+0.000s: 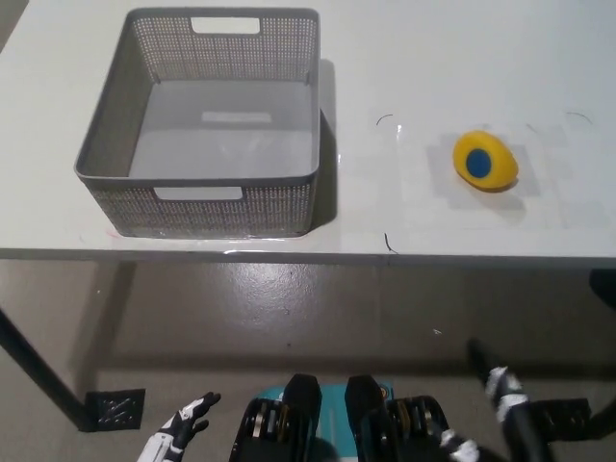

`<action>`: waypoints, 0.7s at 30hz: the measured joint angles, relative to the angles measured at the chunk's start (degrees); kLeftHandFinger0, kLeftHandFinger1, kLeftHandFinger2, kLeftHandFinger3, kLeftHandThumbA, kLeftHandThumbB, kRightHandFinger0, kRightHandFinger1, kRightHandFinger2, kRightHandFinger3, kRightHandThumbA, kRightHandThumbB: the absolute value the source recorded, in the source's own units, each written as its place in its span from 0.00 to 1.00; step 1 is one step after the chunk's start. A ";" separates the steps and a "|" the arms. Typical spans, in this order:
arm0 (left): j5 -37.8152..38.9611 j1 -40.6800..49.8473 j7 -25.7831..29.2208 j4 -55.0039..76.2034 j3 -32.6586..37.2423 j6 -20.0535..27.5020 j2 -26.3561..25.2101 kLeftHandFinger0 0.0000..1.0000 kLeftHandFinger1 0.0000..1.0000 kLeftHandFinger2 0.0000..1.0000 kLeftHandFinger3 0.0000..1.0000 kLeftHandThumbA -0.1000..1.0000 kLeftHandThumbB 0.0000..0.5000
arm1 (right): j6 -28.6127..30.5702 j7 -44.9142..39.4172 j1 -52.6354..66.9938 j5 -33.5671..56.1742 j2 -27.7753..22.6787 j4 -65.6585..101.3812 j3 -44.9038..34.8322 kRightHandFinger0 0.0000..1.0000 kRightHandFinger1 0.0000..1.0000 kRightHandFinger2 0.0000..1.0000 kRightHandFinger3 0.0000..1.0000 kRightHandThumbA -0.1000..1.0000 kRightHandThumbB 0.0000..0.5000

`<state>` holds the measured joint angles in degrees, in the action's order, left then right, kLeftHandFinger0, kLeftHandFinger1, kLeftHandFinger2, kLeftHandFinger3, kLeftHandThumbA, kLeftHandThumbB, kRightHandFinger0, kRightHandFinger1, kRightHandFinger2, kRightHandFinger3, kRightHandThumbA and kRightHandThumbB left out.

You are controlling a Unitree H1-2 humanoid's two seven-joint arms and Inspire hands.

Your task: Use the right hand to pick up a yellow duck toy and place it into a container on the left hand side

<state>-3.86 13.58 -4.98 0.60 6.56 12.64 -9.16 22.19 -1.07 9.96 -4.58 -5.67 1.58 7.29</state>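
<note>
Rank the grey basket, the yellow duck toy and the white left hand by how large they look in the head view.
1. grey basket, by far the largest.
2. yellow duck toy.
3. white left hand, open, partly cut off at the bottom edge.
Duck and hand look close in size, so that order is unsure.

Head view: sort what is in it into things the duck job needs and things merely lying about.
For the job:
yellow duck toy, on the table's right
grey basket, on the left, nothing in it
right hand, low, below the table edge

Just there:
white table
left hand, resting low
</note>
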 measured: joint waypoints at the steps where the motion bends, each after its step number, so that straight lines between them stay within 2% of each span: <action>1: -0.03 0.04 -0.02 0.17 0.00 0.04 0.00 1.00 1.00 1.00 1.00 1.00 0.53 | -0.02 0.00 0.14 -0.11 -0.52 1.82 -0.72 1.00 1.00 1.00 1.00 0.84 0.69; 5: -0.06 0.78 -0.09 0.87 0.00 0.51 -0.01 1.00 1.00 1.00 1.00 1.00 0.55 | -1.21 0.00 0.16 -1.36 -2.89 10.47 -3.96 1.00 1.00 1.00 1.00 0.85 0.71; 6: -0.06 1.15 -0.12 1.14 0.00 0.55 -0.02 1.00 1.00 1.00 1.00 1.00 0.54 | -1.88 0.00 -0.20 -2.12 -3.56 12.72 -4.90 1.00 1.00 1.00 1.00 0.86 0.75; 7: -0.07 1.48 -0.15 1.35 0.00 0.57 -0.02 1.00 1.00 1.00 1.00 1.00 0.55 | -2.41 0.00 -0.69 -2.76 -3.95 13.89 -5.48 1.00 1.00 1.00 1.00 0.86 0.70; 8: -0.07 1.64 -0.16 1.42 0.00 0.58 -0.02 1.00 1.00 1.00 1.00 1.00 0.55 | -2.77 0.00 -1.06 -3.29 -4.24 14.69 -5.93 1.00 1.00 1.00 1.00 0.87 0.76; 11: -0.16 2.30 -0.20 1.52 0.02 0.64 -0.06 1.00 1.00 1.00 1.00 1.00 0.58 | -5.01 -0.06 -3.65 -5.55 -5.40 16.40 -7.28 1.00 1.00 1.00 1.00 0.90 0.85; 12: -0.22 2.59 -0.22 1.71 0.04 0.66 -0.06 1.00 1.00 1.00 1.00 1.00 0.60 | -6.51 -0.22 -5.45 -6.48 -6.22 16.55 -7.74 1.00 1.00 1.00 1.00 0.90 0.77; 13: -0.28 2.84 -0.23 1.86 0.07 0.66 -0.07 1.00 1.00 1.00 1.00 1.00 0.61 | -7.69 -0.49 -7.11 -7.37 -7.08 16.54 -8.04 1.00 1.00 1.00 1.00 0.94 0.92; 14: -0.37 3.06 -0.26 2.03 0.08 0.67 -0.09 1.00 1.00 1.00 1.00 1.00 0.61 | -9.14 -0.79 -9.03 -8.23 -7.96 16.53 -8.35 1.00 1.00 1.00 1.00 0.95 0.94; 15: -0.42 3.27 -0.28 2.16 0.08 0.70 -0.11 1.00 1.00 1.00 1.00 1.00 0.60 | -10.57 -1.13 -10.64 -9.52 -8.97 16.34 -8.54 1.00 1.00 1.00 1.00 1.00 0.99; 18: -0.64 3.46 -0.38 2.16 0.12 0.73 -0.12 1.00 1.00 1.00 1.00 1.00 0.57 | -14.47 -2.16 -15.75 -12.24 -11.74 15.74 -8.71 1.00 1.00 1.00 1.00 0.99 1.00; 21: -0.86 3.45 -0.44 2.16 0.21 0.76 -0.12 1.00 1.00 1.00 1.00 1.00 0.60 | -17.78 -3.32 -20.10 -14.09 -13.99 14.71 -8.63 1.00 1.00 1.00 1.00 0.93 0.97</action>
<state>-4.72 17.03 -5.42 2.76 6.77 13.41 -9.28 4.40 -4.40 -10.14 -18.67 -19.65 16.29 -1.34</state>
